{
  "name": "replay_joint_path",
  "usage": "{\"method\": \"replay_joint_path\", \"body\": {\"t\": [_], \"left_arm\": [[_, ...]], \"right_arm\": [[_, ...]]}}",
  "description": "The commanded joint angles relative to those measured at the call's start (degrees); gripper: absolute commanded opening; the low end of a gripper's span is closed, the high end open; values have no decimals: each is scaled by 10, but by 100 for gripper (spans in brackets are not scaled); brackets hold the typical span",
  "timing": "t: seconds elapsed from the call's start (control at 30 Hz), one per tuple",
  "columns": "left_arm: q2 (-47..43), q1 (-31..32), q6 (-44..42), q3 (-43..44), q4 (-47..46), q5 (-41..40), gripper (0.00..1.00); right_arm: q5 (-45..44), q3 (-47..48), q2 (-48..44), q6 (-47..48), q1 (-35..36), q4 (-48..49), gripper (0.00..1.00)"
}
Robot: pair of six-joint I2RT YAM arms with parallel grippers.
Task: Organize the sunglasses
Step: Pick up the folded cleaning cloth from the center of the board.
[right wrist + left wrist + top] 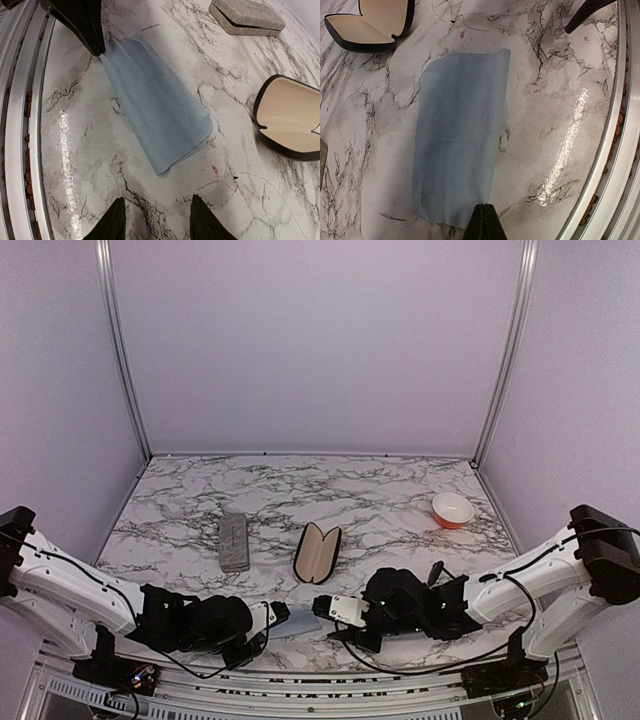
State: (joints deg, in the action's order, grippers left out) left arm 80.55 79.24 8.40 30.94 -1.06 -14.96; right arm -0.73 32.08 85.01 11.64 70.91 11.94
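Note:
No sunglasses show in any view. A light blue cloth (pixel 301 624) lies flat on the marble table between my two grippers; it also shows in the left wrist view (pixel 460 135) and the right wrist view (pixel 155 105). My left gripper (pixel 485 220) is shut, its tips pinching the cloth's near edge; it appears in the right wrist view (pixel 82 22) at the cloth's corner. My right gripper (pixel 157 220) is open and empty, low over the table just short of the cloth's other end.
A glossy black oval case (pixel 317 552) lies open with a tan lining, empty. A grey rectangular case (pixel 233 541), closed, lies to its left. An orange and white bowl (pixel 452 510) stands at the back right. The table's metal rail (pixel 615 150) runs close by the cloth.

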Motion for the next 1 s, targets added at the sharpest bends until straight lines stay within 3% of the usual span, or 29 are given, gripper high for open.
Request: {"method": "replay_joint_path", "body": {"t": [0.0, 0.23, 0.7, 0.87, 0.97], "left_arm": [[-4, 2, 17, -15, -7, 7, 0], [-5, 2, 27, -26, -14, 5, 0], [-7, 3, 27, -28, -21, 4, 0], [-7, 2, 29, -28, -19, 3, 0], [-8, 3, 30, -28, -18, 3, 0]], "right_arm": [[-12, 35, 55, 65, 1, 75, 40], [-16, 48, 101, 87, 1, 94, 31], [27, 64, 141, 90, 2, 79, 28], [26, 75, 157, 95, 4, 72, 20], [23, 78, 165, 100, 4, 61, 9]]}}
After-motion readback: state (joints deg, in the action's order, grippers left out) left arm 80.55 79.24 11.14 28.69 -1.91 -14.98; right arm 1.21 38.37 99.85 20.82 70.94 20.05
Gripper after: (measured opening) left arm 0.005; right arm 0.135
